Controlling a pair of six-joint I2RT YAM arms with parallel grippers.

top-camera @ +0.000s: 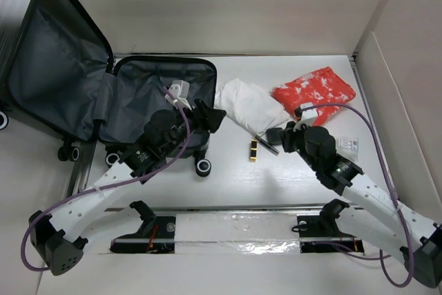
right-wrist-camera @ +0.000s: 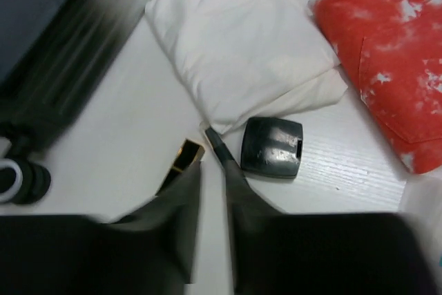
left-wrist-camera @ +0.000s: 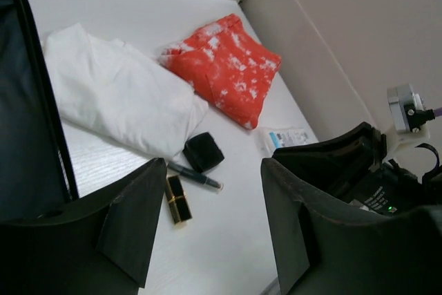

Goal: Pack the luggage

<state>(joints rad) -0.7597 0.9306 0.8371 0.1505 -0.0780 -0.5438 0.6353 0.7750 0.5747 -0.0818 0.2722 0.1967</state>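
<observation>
Luggage (top-camera: pixel 138 81) lies open at the far left of the bench (top-camera: pixel 228 184), lid propped up and grey lining showing. The things meant for it wait to its right: a white folded cloth (top-camera: pixel 248 105), a red garment (top-camera: pixel 314 91), a compact (right-wrist-camera: pixel 271 147), a pen (right-wrist-camera: pixel 216 143) and a lipstick (right-wrist-camera: pixel 181 160). Packing looks to be at an early pick-up step, with the small items as the target. The right end effector (right-wrist-camera: pixel 212 170) hangs well above the bench with its jaws narrow, over one end of the pen. The lipstick lies just to its left and the compact just to its right; the jaws do not pinch the pen. The left end effector (left-wrist-camera: pixel 214 170) hovers at the case's right rim, jaws wide and holding nothing. Next, by the look of it, the right arm needs a firm closure on the slim pen, a clean lift, then a carry leftward over the rim into the lined half.
</observation>
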